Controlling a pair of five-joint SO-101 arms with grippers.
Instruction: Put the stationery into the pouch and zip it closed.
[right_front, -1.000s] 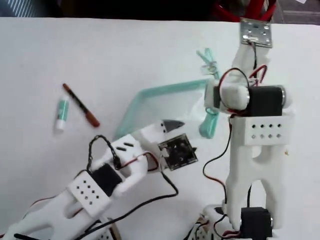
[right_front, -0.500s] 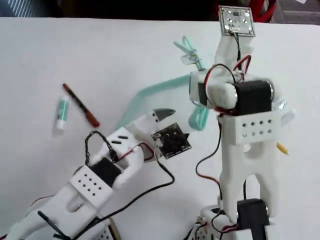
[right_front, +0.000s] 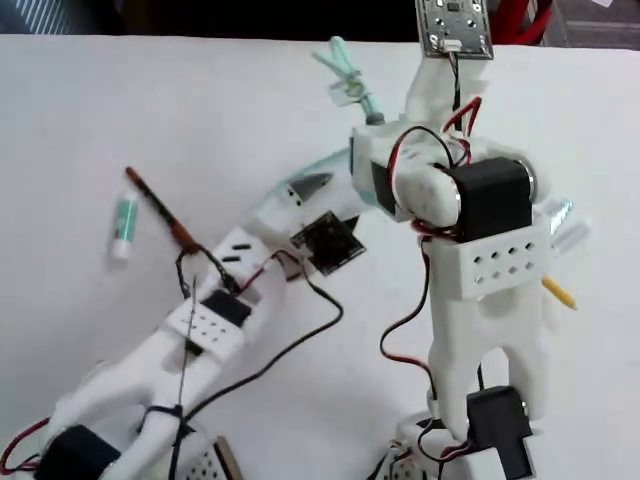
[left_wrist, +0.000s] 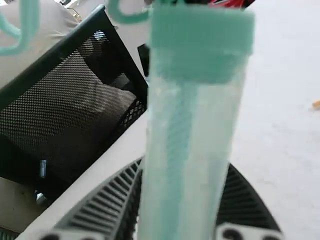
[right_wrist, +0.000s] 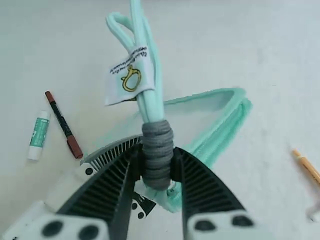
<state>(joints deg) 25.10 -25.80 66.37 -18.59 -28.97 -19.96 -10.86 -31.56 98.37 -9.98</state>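
The right gripper (right_wrist: 157, 165) is clamped on the grey zip pull (right_wrist: 157, 145), with the mint cord (right_wrist: 149, 107) and its paper tag (right_wrist: 127, 75) standing out beyond its fingertips. The left gripper (left_wrist: 184, 200) is closed on a mint-edged end of the pouch (left_wrist: 195, 100), which runs out past its jaws. In the high view the pouch stretches between the two grippers, held at one end by each and lifted at least partly off the table (right_front: 150, 100).

None of the stationery looks to be inside. The brown pen (right_wrist: 62, 122) and the glue stick (right_wrist: 38, 134) lie just beside each other on the table, well apart from both grippers, out on the left gripper's outer side. A yellow pencil (right_wrist: 306, 169) lies well behind the right gripper, beside that arm's body.

Whether the zip is open or shut cannot be told from here. Judging by the grip on the pull and the brace on the other end, the step in hand is working the zip, most likely opening it. If so, the task is at an early stage: every item has yet to be picked up and put in, and the closing zip comes last
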